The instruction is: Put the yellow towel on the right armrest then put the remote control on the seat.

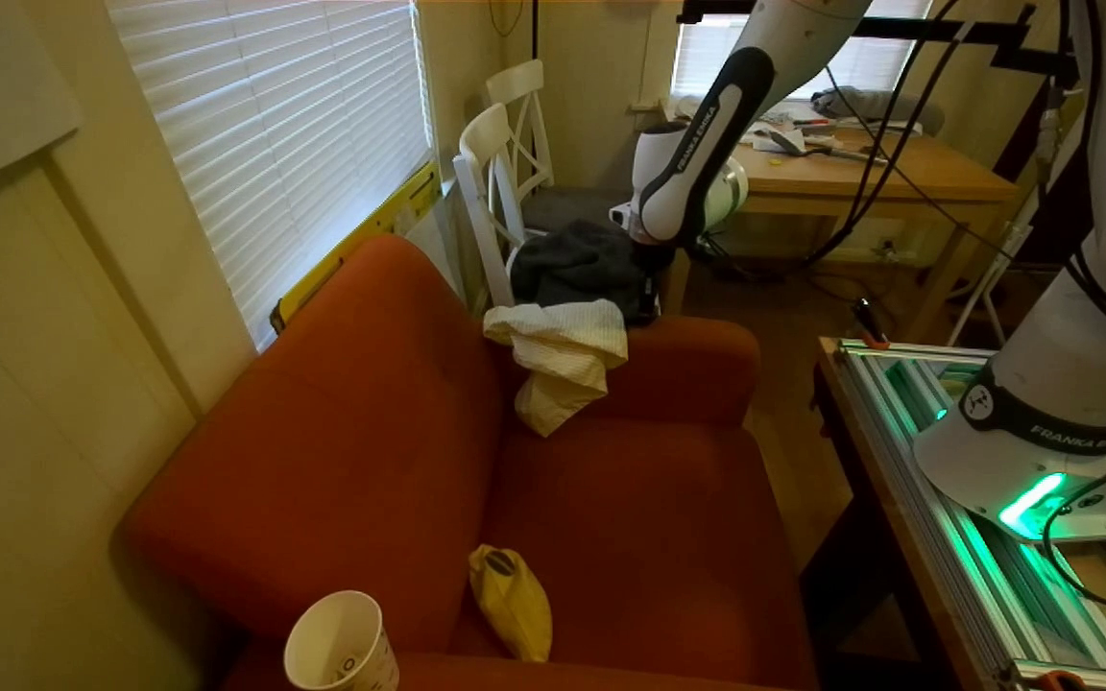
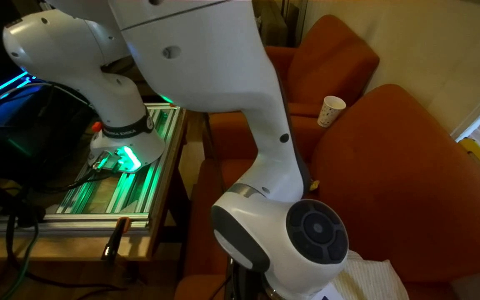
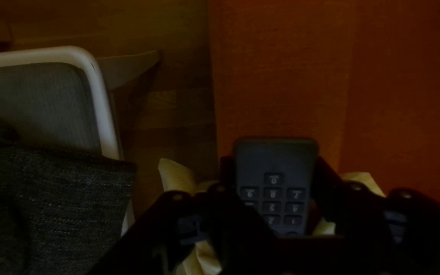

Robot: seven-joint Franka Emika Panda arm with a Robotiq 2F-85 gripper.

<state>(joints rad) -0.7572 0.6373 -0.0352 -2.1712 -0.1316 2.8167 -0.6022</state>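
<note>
The yellow towel [image 1: 567,350] lies draped over the armrest [image 1: 697,365] where it meets the backrest, one corner hanging towards the seat [image 1: 649,537]. The towel also shows in an exterior view [image 2: 373,279] behind the arm, and partly below the jaws in the wrist view [image 3: 176,175]. The dark grey remote control [image 3: 275,160] sits between my gripper's [image 3: 273,170] two fingers, which touch its sides; its far end is hidden. The gripper [image 1: 647,297] is above the armrest beside the towel. In the exterior views the remote is hard to make out or hidden.
A plush banana [image 1: 512,603] lies on the seat by the near armrest. A paper cup [image 1: 342,643] stands on that armrest. A white chair [image 1: 491,163] with dark cloth [image 1: 577,264] stands beyond the sofa. The robot's bench [image 1: 899,480] faces the seat; a wooden table [image 1: 860,178] is behind.
</note>
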